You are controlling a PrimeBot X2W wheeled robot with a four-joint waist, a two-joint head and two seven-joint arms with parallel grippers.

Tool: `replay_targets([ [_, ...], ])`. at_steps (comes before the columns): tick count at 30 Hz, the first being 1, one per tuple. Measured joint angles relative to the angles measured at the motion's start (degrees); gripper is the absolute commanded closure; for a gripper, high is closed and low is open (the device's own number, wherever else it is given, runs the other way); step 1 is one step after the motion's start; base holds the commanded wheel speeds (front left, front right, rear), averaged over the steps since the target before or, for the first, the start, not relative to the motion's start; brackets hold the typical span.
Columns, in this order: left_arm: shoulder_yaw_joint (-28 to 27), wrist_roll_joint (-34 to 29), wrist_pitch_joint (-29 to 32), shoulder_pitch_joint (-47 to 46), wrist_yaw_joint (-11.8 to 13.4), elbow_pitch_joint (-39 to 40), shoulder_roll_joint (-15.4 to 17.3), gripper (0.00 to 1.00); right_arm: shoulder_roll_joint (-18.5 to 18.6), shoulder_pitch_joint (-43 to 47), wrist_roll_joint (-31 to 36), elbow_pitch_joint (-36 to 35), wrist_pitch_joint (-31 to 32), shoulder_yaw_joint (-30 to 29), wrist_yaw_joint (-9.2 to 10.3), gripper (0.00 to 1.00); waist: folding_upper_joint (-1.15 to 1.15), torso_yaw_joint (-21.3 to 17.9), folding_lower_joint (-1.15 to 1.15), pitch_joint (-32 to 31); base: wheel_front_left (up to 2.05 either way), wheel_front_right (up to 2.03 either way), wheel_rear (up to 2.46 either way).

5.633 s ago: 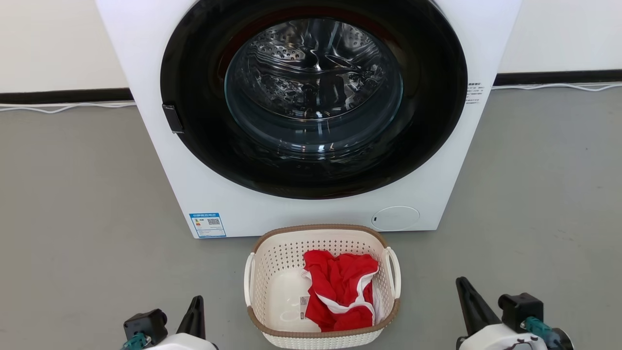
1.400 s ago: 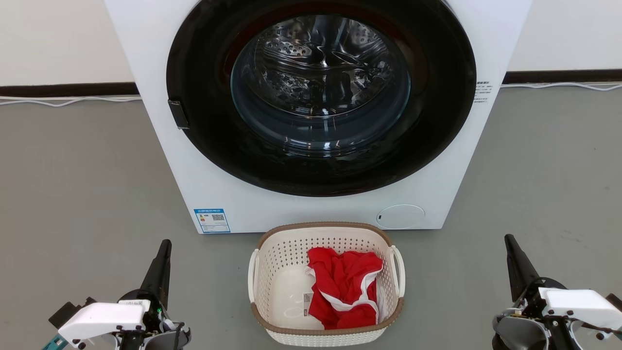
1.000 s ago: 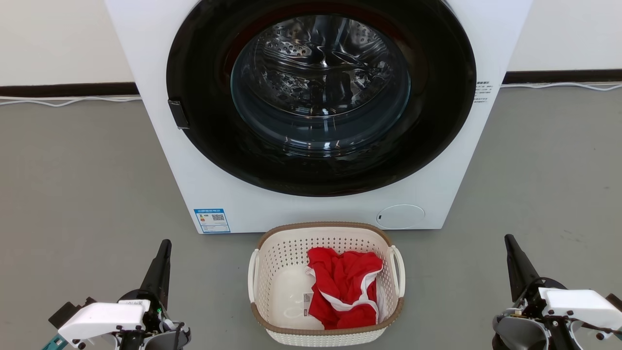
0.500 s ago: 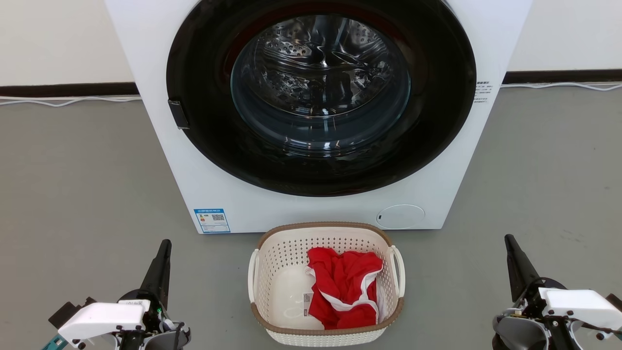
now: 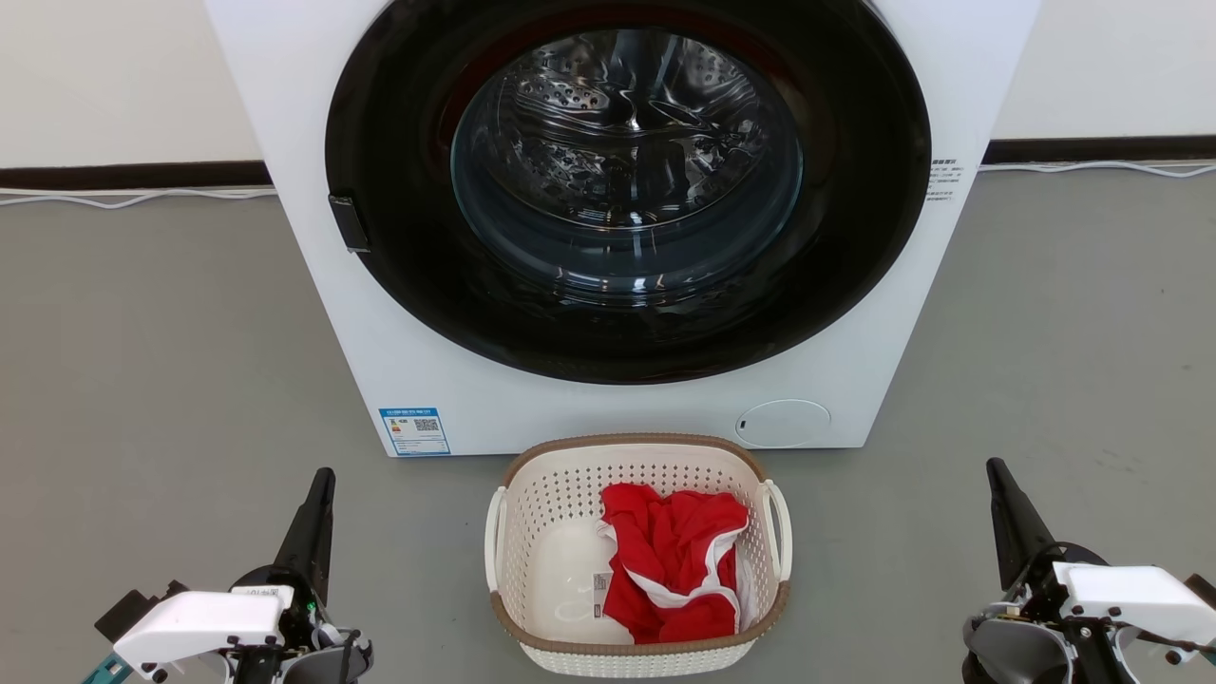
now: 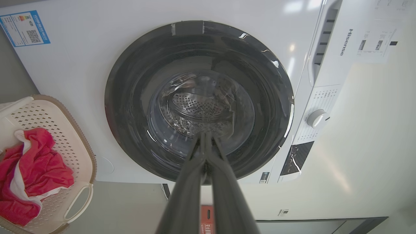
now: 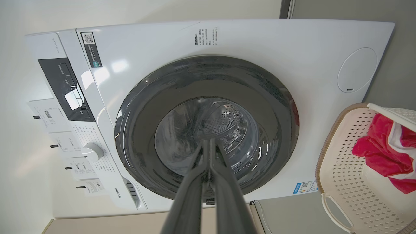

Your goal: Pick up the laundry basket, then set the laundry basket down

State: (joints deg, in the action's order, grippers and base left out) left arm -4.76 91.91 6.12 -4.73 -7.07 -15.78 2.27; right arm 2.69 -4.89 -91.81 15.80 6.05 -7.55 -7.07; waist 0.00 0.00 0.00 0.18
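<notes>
The cream perforated laundry basket (image 5: 532,532) with a brown rim stands on the grey floor just in front of the washing machine, a red and white garment (image 5: 674,560) lying in it. The left wrist view has the basket (image 6: 58,130) at its left edge, the right wrist view has the basket (image 7: 344,169) at its right edge. My left gripper (image 5: 321,486) hangs well left of the basket, fingers together, holding nothing. My right gripper (image 5: 997,477) hangs well right of it, also shut and empty. Both wrist views show the fingertips pressed together, left gripper (image 6: 204,135) and right gripper (image 7: 208,142).
A white front-loading washing machine (image 5: 399,361) with its round dark door (image 5: 627,180) rises right behind the basket. Grey floor (image 5: 152,361) spreads on both sides. White cables (image 5: 123,201) run along the wall's dark skirting.
Since 5.6 s ago both arms swung outward and turned, and the view shifted slightly. Over the last 1.4 s nothing has moved.
</notes>
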Motion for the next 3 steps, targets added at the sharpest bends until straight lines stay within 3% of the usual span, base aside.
replay_targets([
  [3, 0.00, 0.00, 0.00, 0.00, 0.00, 0.00, 0.00, 1.00, 0.00, 0.00, 0.00, 0.00, 0.00, 0.00, 0.00, 1.00, 0.00, 0.00, 0.00, 0.00, 0.00, 0.00, 0.00],
])
